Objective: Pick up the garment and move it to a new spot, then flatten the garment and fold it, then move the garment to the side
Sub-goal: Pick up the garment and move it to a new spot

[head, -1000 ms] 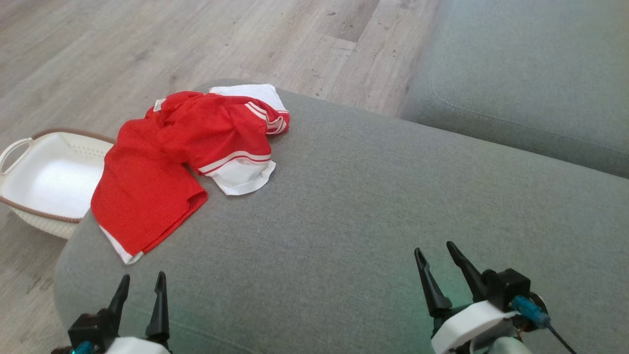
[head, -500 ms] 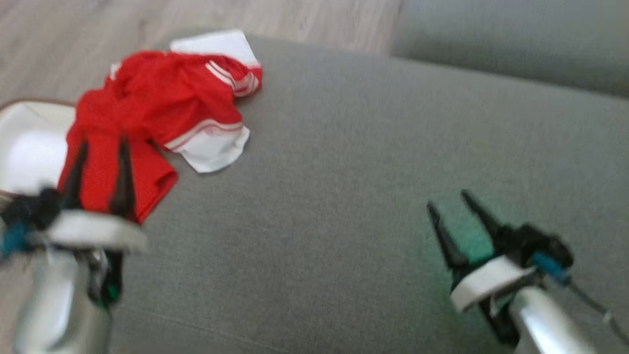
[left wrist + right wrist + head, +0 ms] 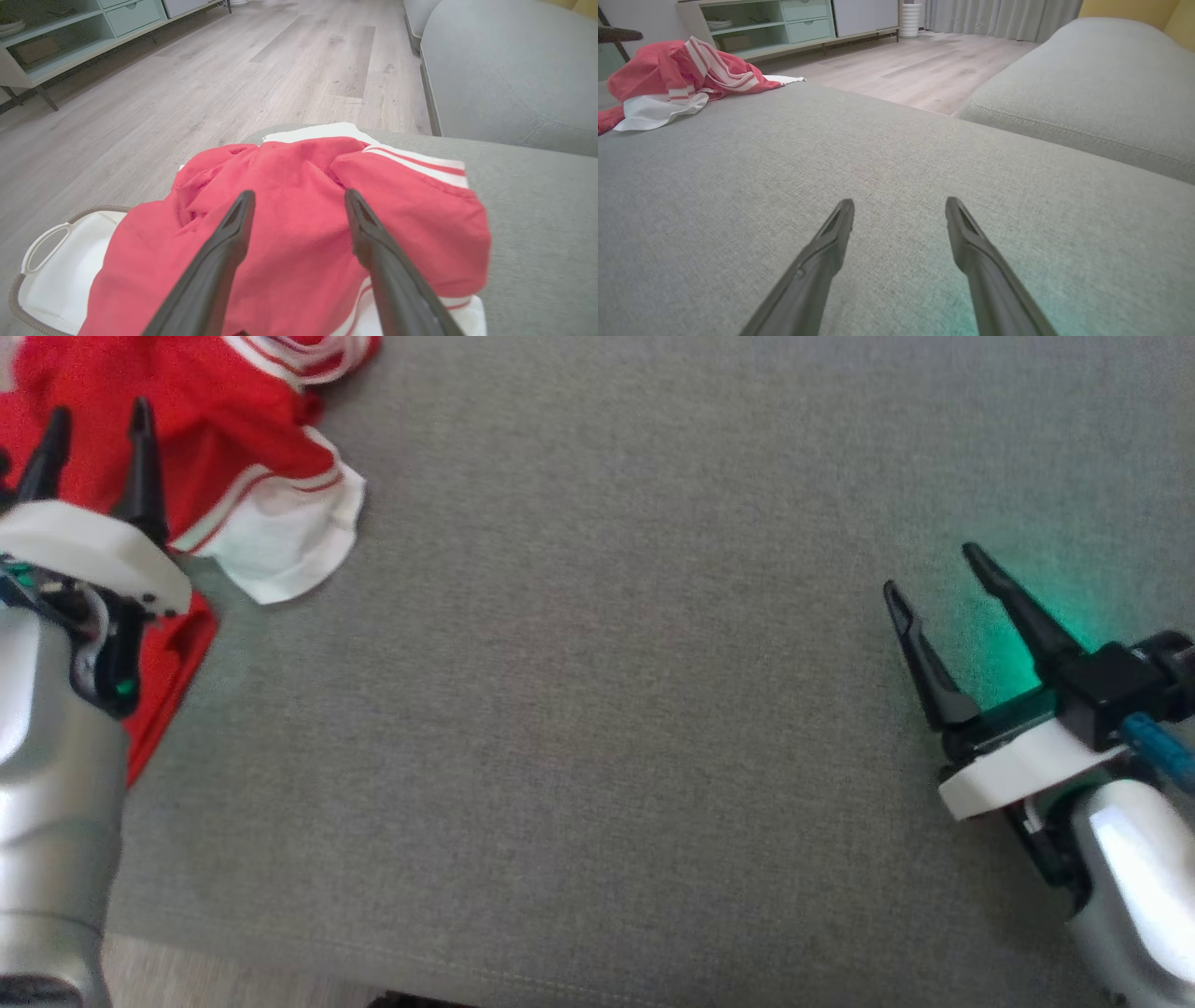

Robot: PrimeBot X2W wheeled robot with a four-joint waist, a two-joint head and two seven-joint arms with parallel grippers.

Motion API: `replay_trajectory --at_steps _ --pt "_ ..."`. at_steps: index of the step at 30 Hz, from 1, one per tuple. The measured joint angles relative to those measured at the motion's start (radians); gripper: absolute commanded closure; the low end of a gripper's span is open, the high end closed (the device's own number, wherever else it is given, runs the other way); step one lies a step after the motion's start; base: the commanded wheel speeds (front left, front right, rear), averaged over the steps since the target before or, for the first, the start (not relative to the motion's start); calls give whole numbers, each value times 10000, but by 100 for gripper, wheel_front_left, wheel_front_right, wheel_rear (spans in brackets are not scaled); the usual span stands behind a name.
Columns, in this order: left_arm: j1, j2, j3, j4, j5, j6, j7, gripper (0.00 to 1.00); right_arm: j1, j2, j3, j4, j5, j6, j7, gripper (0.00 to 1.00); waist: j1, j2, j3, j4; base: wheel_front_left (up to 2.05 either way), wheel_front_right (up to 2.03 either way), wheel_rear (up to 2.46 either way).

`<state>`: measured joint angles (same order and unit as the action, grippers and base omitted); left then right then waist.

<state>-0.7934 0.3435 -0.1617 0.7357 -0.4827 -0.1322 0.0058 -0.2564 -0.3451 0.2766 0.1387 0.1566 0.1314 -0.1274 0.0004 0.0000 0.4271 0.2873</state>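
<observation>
One wide grey seat cushion [image 3: 597, 728] takes most of the space around both my hands. Between my hands, and ahead of my right hand, its fabric is bare: plenty of room to move. Its near edge, with a seam, runs just behind my wrists in the head view.

Wood floor [image 3: 233, 84] begins past the cushion's far edge, ahead of my left hand. A second grey cushion [image 3: 1087, 93] lies ahead and to the right of my right hand, with no strip of floor showing between the two cushions. A low pale-green cabinet [image 3: 784, 21] stands far ahead across the floor.

Garment [image 3: 289, 242]: red with white striped trim, crumpled, at the cushion's far corner on my left hand's side. It lies directly under and ahead of my left fingers, and well away to the left of my right hand. One white hem points toward the open middle of the cushion. Its red part on the outer side of my left hand hangs over the cushion's edge.

White basket [image 3: 51, 275], brown-rimmed, sits on the floor below that overhang, on the outer side of my left hand.

Left gripper [image 3: 100, 411]: jaws spread, nothing between them, over the red cloth; contact not discernible. Right gripper [image 3: 932, 569]: jaws spread, holding nothing, low over bare cushion, a green glow on the fabric beside it.
</observation>
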Motion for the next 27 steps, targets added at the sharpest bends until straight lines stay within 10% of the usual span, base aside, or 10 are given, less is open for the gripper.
replay_trajectory --at_steps 10,14,27 --pt "-1576 113 -449 3296 466 290 823 0 546 -228 -295 -1641 -100 0 782 0 -4 0 919 -569 0 0 0" --pt "-1866 -10 -717 3889 468 165 633 100 611 -267 -408 -1751 -100 0 838 0 -3 0 852 -634 0 0 0" --pt "-2075 698 -2362 2915 245 -2 -69 100 696 711 257 -353 182 0 -50 0 -6 1 -1094 -987 0 0 0"
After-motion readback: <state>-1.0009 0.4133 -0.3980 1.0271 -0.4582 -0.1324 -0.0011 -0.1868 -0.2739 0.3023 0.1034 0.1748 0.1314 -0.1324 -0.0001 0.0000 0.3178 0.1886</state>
